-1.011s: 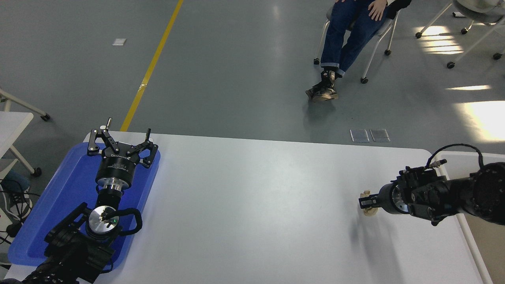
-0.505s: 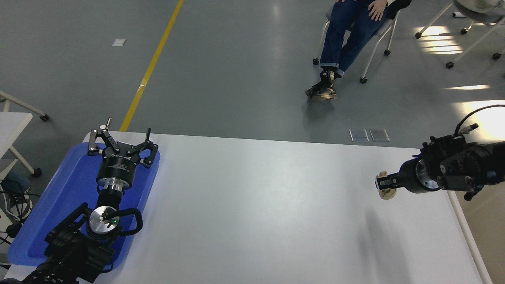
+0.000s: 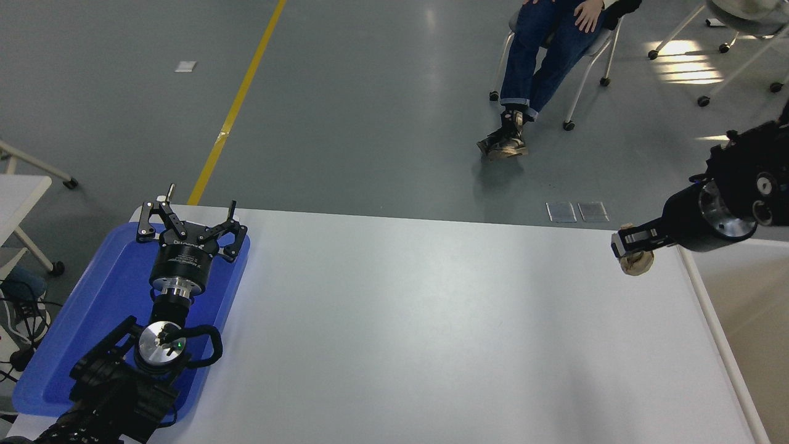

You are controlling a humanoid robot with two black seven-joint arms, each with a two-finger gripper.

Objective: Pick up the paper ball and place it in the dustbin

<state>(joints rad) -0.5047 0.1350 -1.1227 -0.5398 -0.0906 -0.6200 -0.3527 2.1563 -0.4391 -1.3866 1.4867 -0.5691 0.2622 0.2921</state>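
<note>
My right gripper (image 3: 632, 246) is shut on the paper ball (image 3: 637, 263), a small tan wrinkly lump. It holds the ball in the air above the table's far right corner. The dustbin (image 3: 709, 311) stands just right of the table, showing its white rounded rim and beige inner wall at the picture's right edge. The ball hangs a little to the left of that rim. My left gripper (image 3: 187, 213) is parked open over the blue tray at the lower left.
A flat blue tray (image 3: 92, 320) lies on the white table's (image 3: 431, 320) left side under the left arm. A person sits on a chair (image 3: 555, 55) beyond the far edge. More wheeled chairs stand at the top right.
My right gripper has risen and moved right and toward the far edge with the paper ball, from low over the table to near the dustbin's rim. The left arm has not moved.
</note>
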